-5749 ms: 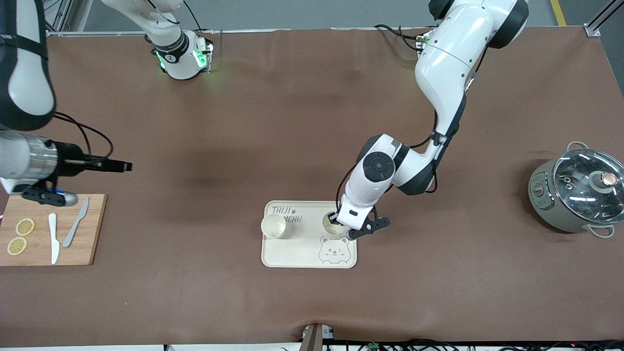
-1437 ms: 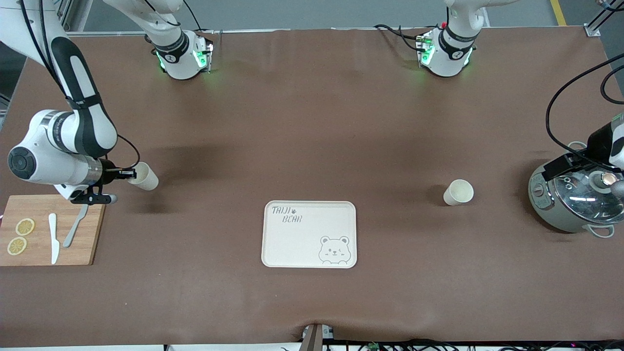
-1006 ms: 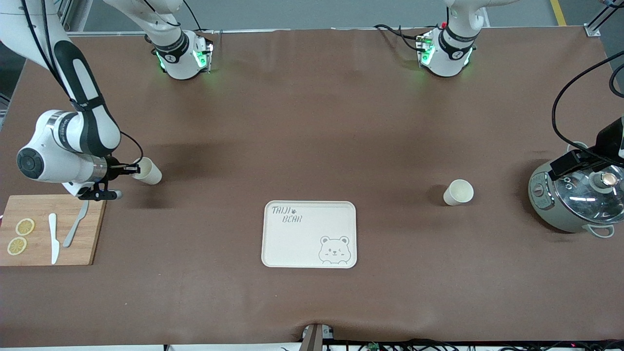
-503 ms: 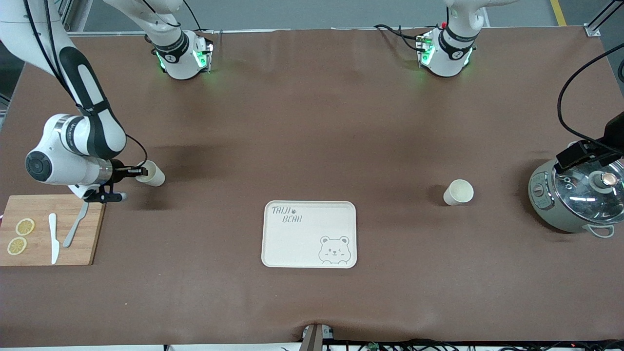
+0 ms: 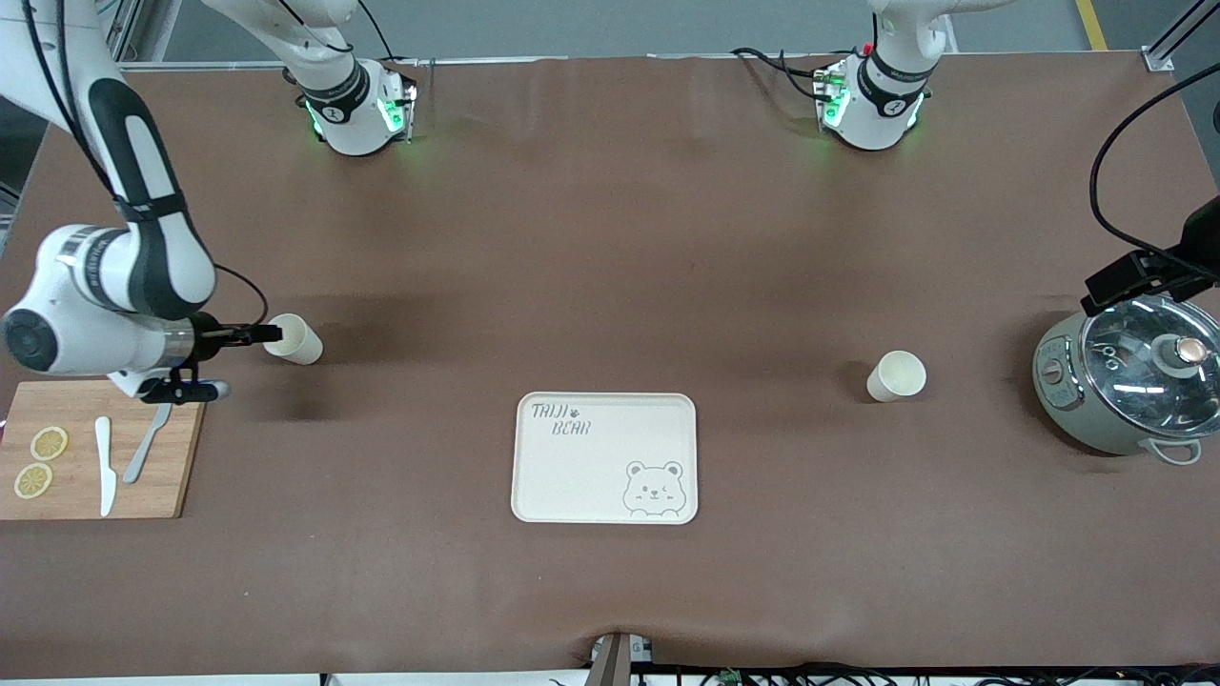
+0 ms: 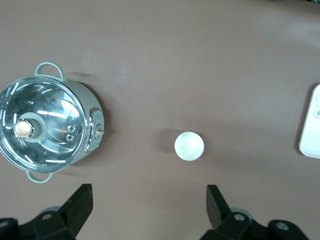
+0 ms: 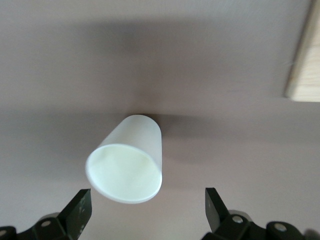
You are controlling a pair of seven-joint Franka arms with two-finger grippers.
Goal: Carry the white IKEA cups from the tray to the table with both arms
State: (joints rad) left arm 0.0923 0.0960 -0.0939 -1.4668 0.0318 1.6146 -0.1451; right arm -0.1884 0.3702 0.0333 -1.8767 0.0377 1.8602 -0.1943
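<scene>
One white cup (image 5: 294, 340) stands upright on the brown table toward the right arm's end; it also shows in the right wrist view (image 7: 127, 161). My right gripper (image 5: 271, 333) is open and empty just above and beside this cup, and its fingers (image 7: 80, 206) do not touch it. The second white cup (image 5: 896, 376) stands upright toward the left arm's end, beside the pot; it also shows in the left wrist view (image 6: 189, 146). My left gripper (image 5: 1098, 283) is open and empty, high over the pot's edge.
A cream bear-printed tray (image 5: 604, 458) lies between the two cups, nearer the front camera. A grey-green pot with a glass lid (image 5: 1129, 381) stands at the left arm's end. A wooden board (image 5: 67, 481) with knives and lemon slices lies at the right arm's end.
Both cups, on the tray 5.7 s ago, now stand on the table. In the last second my right gripper set its cup down and let go. My left gripper drew back over the pot.
</scene>
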